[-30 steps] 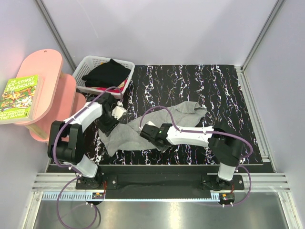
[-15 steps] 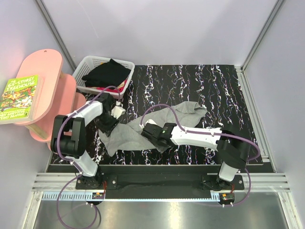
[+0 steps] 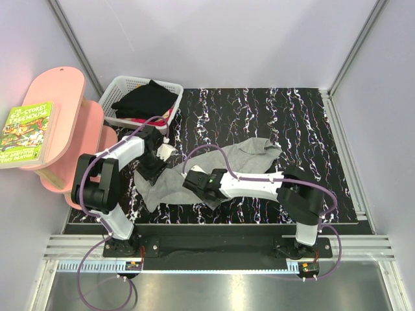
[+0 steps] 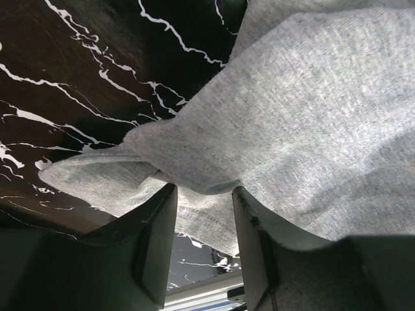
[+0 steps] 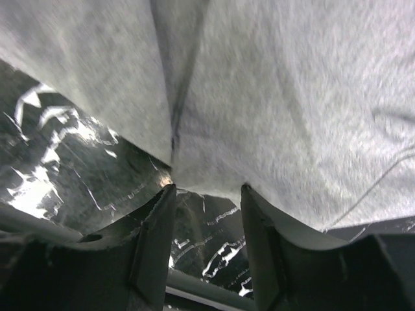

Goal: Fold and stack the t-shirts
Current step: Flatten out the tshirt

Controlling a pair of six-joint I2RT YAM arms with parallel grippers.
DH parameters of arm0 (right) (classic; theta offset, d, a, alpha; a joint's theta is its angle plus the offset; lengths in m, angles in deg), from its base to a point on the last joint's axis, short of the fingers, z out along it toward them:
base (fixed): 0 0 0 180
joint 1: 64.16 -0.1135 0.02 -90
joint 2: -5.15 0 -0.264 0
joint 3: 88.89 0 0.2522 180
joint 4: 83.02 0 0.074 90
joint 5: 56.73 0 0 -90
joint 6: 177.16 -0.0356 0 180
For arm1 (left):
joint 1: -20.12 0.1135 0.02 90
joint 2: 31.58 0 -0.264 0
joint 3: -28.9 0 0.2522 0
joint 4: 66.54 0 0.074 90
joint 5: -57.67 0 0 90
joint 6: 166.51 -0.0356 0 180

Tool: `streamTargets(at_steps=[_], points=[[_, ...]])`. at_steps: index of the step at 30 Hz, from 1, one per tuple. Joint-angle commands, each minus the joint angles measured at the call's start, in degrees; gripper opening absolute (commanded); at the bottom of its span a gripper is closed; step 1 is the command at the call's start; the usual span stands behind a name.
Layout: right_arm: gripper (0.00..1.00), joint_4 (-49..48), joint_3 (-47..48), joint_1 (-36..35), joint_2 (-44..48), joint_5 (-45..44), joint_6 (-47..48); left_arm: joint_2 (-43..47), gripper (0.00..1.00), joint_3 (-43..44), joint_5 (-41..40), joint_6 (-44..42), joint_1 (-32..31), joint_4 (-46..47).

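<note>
Grey heather cloth lies at the mouth of both pairs of jaws. On the left gripper (image 4: 204, 194) we see the two dark fingers (image 4: 152, 246) standing apart. A rounded fold of the light heather-grey cloth t-shirt (image 4: 311, 116) dips to their tips without being pinched. The right gripper (image 5: 207, 191) is parted too. Its fingers stand either side of the shirt's lower edge, a seam runs down toward the gap, and glossy tabletop shows between them, so nothing is held there.

From above, we place everything by the white plastic lattice basket (image 3: 123, 83), which sits at the far left corner of the black, white-veined marble-pattern table (image 3: 292, 116). The left gripper (image 3: 154, 167) is on the near side of the basket, close to it, at the shirt's left end. The right gripper (image 3: 194, 182) is further from the basket, to its near right, over the shirt's near edge. The light heather-grey cloth t-shirt (image 3: 249, 154) lies crumpled and unfolded in a diagonal band from just near the basket out toward the table's middle. The soft black t-shirt (image 3: 146, 98) is heaped inside the basket, over a bit of red cloth (image 3: 167, 116). Left of the basket stands a pink rounded stool (image 3: 61, 97) carrying a green-covered paperback book (image 3: 26, 133).
</note>
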Motion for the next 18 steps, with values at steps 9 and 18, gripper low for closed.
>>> streamTargets(at_steps=[9, 18], points=[[0.18, -0.9, -0.4, -0.9, -1.8, -3.7, -1.3, 4.5, 0.43, -1.4, -5.4, -3.6, 1.4, 0.9], [0.0, 1.3, -0.1, -0.9, 1.8, -6.1, -2.1, 8.1, 0.45, -1.2, -6.4, -4.6, 3.0, -1.2]])
